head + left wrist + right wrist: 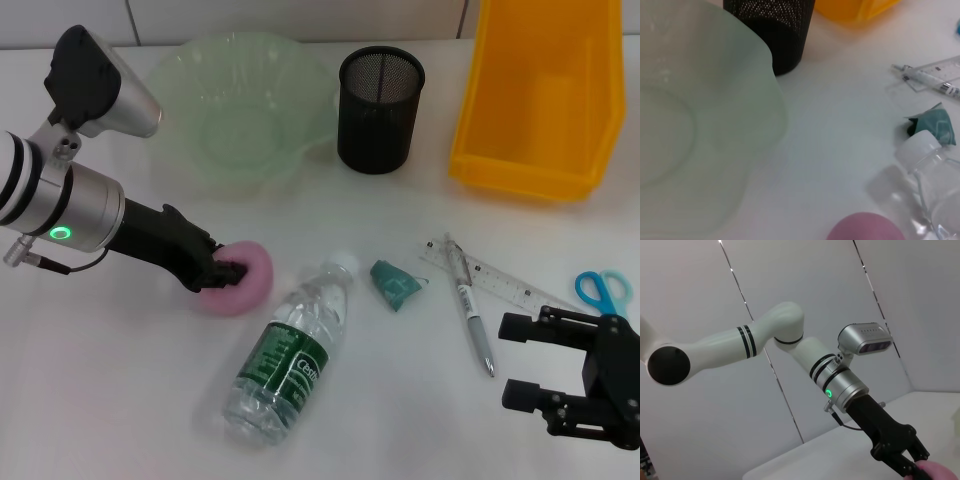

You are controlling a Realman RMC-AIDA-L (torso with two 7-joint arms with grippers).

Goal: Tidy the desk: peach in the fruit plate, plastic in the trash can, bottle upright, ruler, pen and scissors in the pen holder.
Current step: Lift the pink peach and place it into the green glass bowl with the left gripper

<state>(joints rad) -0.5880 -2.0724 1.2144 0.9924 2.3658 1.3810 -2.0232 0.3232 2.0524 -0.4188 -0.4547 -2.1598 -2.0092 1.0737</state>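
The left gripper pinches the pink peach on the table, near the green plate. The right gripper waits wide open by the scissors.

A white desk before a tiled wall.

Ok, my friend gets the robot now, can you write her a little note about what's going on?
Left gripper: fingers around the pink peach on the table, in front of the green fruit plate.
Right gripper: open, hovering low at the near right, holding nothing.
Done: nothing put away yet.
Left: peach into the plate; teal plastic into the yellow bin; lying bottle stood up; ruler, pen and blue scissors into the black mesh holder.
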